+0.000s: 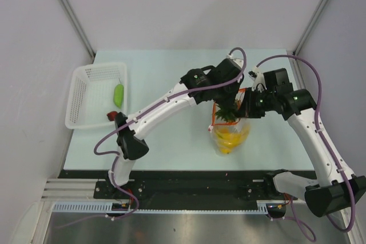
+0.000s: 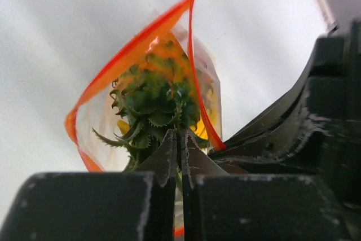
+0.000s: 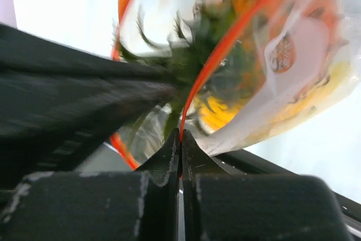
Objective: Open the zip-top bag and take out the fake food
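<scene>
At table centre, between both arms: zip-top bag [image 1: 231, 135], clear, held up in the air by the right gripper, mouth up.

- Mouth: open. The orange-red zip strip [image 2: 135, 46] is spread into a wide loop. Opening step judged done.
- Right gripper [image 3: 180, 142]: fingers pressed together, pinching the strip at the rim and holding that side of the mouth.
- Left gripper [image 2: 179, 153]: reaches into the mouth, fingers closed to a thin slit on the green crown of the pineapple [image 2: 155, 103]. How firm the grip is cannot be told.
- Contents in the bag: pineapple, crown uppermost; yellow pieces [image 1: 227, 138] beneath it, likely bananas. Anything else is hidden by crinkled plastic.
- Already out: green piece [image 1: 118, 94] and small red fruit [image 1: 110, 116], lying in the white perforated basket [image 1: 80, 78] at far left, well apart from the bag.
- Left to do, by judgement: lift the pineapple clear of the mouth, then take out the yellow pieces. Roughly midway.
</scene>
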